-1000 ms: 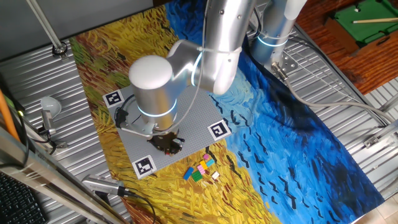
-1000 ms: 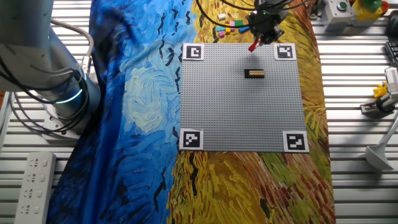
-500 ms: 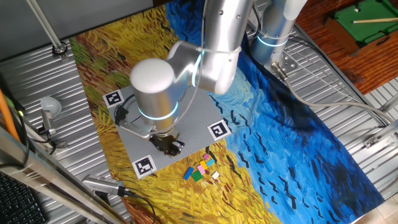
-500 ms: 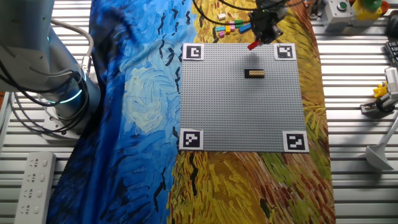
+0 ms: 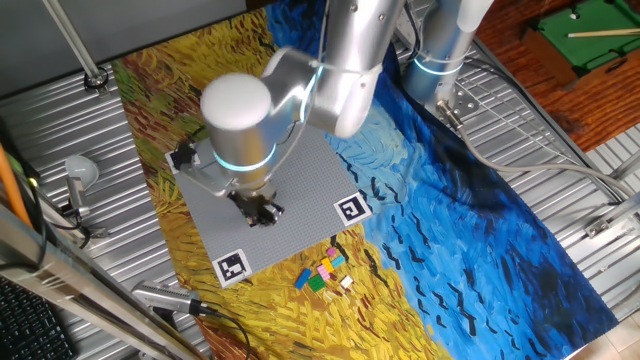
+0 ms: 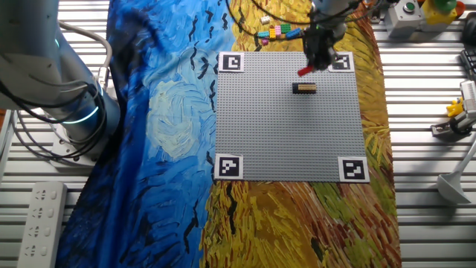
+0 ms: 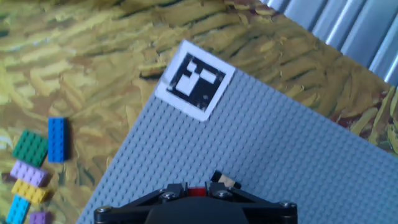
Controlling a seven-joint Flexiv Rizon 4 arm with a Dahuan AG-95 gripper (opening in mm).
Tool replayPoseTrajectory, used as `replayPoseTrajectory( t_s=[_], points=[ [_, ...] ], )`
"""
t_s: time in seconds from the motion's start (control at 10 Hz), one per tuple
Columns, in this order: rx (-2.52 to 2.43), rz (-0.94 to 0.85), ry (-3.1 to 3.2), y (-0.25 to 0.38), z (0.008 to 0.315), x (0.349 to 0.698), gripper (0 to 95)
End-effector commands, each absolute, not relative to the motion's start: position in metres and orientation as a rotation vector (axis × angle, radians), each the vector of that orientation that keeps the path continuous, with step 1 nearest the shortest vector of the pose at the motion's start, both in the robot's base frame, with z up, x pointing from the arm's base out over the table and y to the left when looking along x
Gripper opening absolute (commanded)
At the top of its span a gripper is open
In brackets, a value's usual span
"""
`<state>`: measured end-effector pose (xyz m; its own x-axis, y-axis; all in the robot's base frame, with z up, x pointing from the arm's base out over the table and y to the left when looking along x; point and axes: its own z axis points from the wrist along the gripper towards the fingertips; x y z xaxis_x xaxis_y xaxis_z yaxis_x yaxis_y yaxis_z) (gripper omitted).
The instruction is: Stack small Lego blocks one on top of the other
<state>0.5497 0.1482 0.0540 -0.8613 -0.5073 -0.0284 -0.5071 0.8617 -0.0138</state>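
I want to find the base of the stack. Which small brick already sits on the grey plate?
The black brick: it alone sits on the grey plate, under the tan brick. The red brick is in the jaws; the others lie on the cloth.

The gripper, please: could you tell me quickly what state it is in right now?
The gripper: jaws closed on the red brick, held above the grey baseplate.

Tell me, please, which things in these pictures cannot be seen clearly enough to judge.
- Tan block on the black one: hidden by the arm in one fixed view; only a corner shows in the hand view.
- Red block in the gripper: too small in the other fixed view to show the grip; mostly hidden by the fingers in the hand view.
- Loose blocks: cut off by the left edge in the hand view.
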Motion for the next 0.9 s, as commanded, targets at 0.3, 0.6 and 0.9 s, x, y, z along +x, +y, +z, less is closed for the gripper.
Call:
replayPoseTrajectory(
  t_s=[0.3, 0.6, 0.9],
  points=[
    [-0.748, 0.033, 3.008, 0.15, 0.051, 0.554, 0.0],
    [-0.639, 0.037, 3.014, 0.147, 0.049, 0.556, 0.0],
    [-0.394, 0.043, 3.05, 0.14, 0.045, 0.559, 0.0]
  ],
)
